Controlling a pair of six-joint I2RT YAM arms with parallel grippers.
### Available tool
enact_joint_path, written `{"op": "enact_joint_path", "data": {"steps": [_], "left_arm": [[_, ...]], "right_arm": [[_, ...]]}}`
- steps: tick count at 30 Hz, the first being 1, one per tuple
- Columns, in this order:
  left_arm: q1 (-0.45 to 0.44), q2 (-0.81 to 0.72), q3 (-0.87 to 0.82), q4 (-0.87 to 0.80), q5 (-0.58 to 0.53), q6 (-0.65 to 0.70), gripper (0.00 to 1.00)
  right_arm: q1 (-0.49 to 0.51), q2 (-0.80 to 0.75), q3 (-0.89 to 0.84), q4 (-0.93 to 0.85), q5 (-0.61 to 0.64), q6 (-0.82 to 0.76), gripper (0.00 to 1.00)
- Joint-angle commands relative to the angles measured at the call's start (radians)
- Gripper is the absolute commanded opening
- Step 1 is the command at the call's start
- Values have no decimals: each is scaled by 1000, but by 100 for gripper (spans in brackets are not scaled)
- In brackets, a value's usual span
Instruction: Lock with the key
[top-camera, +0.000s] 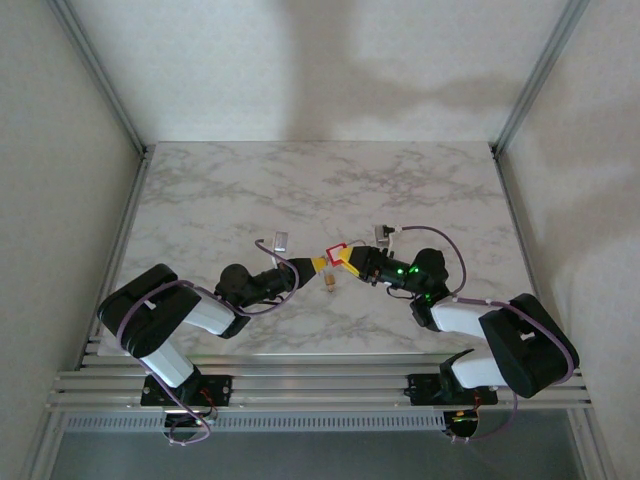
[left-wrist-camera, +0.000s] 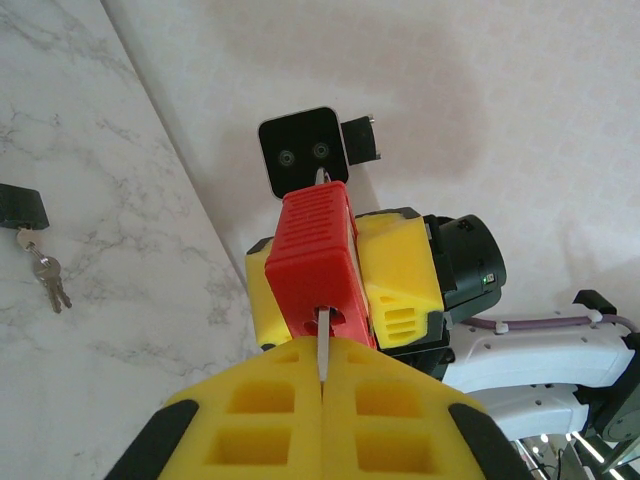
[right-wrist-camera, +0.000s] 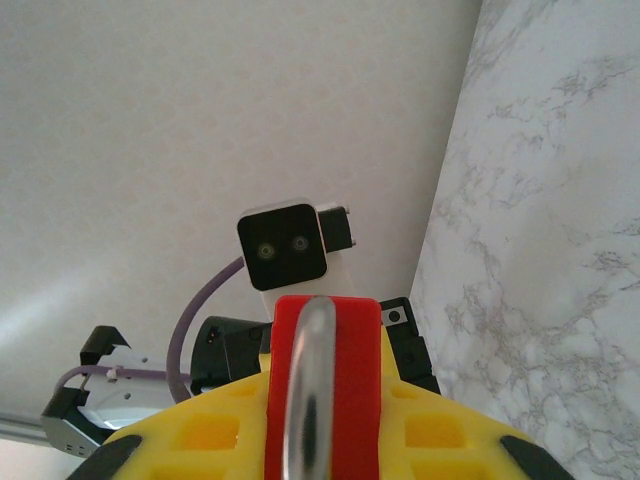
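A red padlock (top-camera: 336, 251) with a silver shackle (right-wrist-camera: 305, 400) is held off the table between the two arms. My right gripper (top-camera: 348, 258) (right-wrist-camera: 320, 410) is shut on its body, one yellow finger (left-wrist-camera: 395, 270) on each side. My left gripper (top-camera: 322, 263) (left-wrist-camera: 322, 392) is shut on the key (left-wrist-camera: 322, 348). The key's thin silver blade sticks out from between the pressed-together pads and enters the keyhole in the padlock's red underside (left-wrist-camera: 315, 250). The key's head is hidden between the pads.
A small black lock with a bunch of keys (left-wrist-camera: 30, 235) (top-camera: 330, 283) lies on the marble table (top-camera: 320, 190), beneath the right arm. Metal frame posts stand at the table's back corners, and rails run along its near edge.
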Motion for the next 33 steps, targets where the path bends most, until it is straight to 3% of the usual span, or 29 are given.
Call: {"op": "enact_joint_path", "data": {"steps": [1,13,22,33], "left_arm": [[37,-20,-57,288,-67,3,0],[45,30,38,287,-1,-70,1],[59,58,45,287,34,-133,24],[101,49,78,227,139,-242,42]], "right_arm": [[-114,-31,-10,118,211,0,0],[-102,28,63,112,89,9,0],[-103,54,81,91,73,30,0],[-106,53,95,28,66,53,0]]}}
